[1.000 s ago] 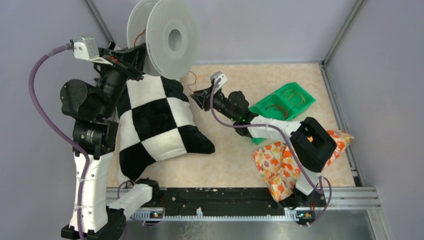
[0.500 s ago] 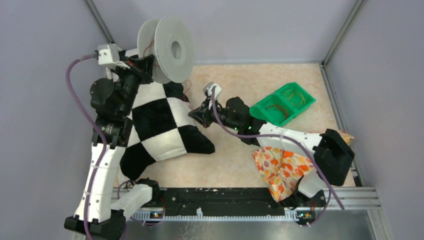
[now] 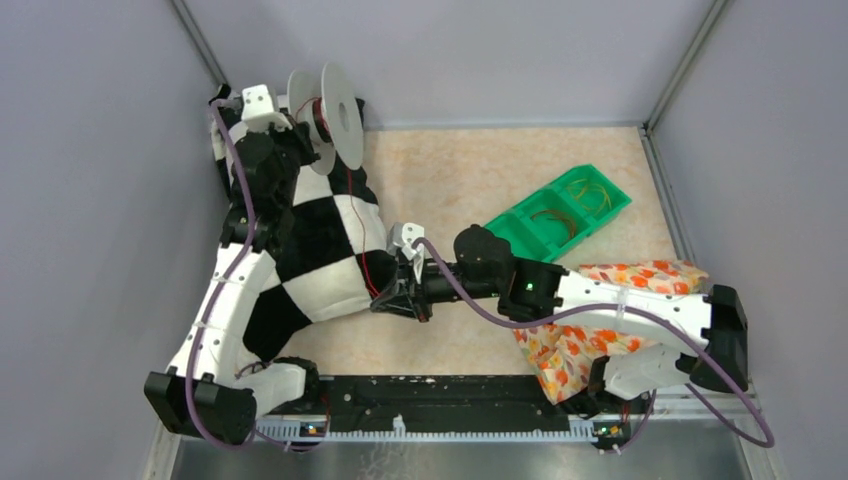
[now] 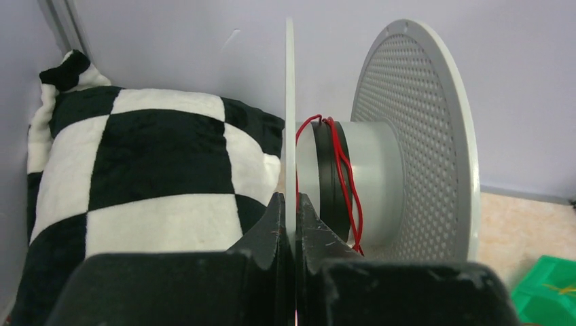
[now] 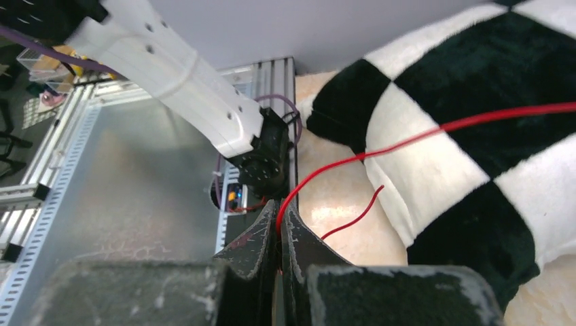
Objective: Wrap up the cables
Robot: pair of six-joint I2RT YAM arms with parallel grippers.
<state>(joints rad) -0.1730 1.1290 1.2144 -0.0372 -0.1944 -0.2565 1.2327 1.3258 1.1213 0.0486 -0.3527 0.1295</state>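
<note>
Slip risk: right gripper (image 5: 280, 221) pinches red cable (image 5: 435, 132) toward near edge of table (image 3: 460, 180); left gripper (image 4: 293, 207) clamps spool (image 4: 414, 136) flange at far-left corner; thin wire may slide out or snag on pillow (image 3: 310, 240), loosening hub turns; more cables (image 3: 588, 192) in green tray (image 3: 515, 218), far right.

The left hand (image 4: 290, 204) pinches the thin flange of a white spool (image 4: 421, 136), and a red cable (image 4: 348, 183) loops loosely round the hub. A checkered pillow (image 4: 156, 176) lies beside it. A green tray (image 4: 550, 288) corner shows at right.
</note>
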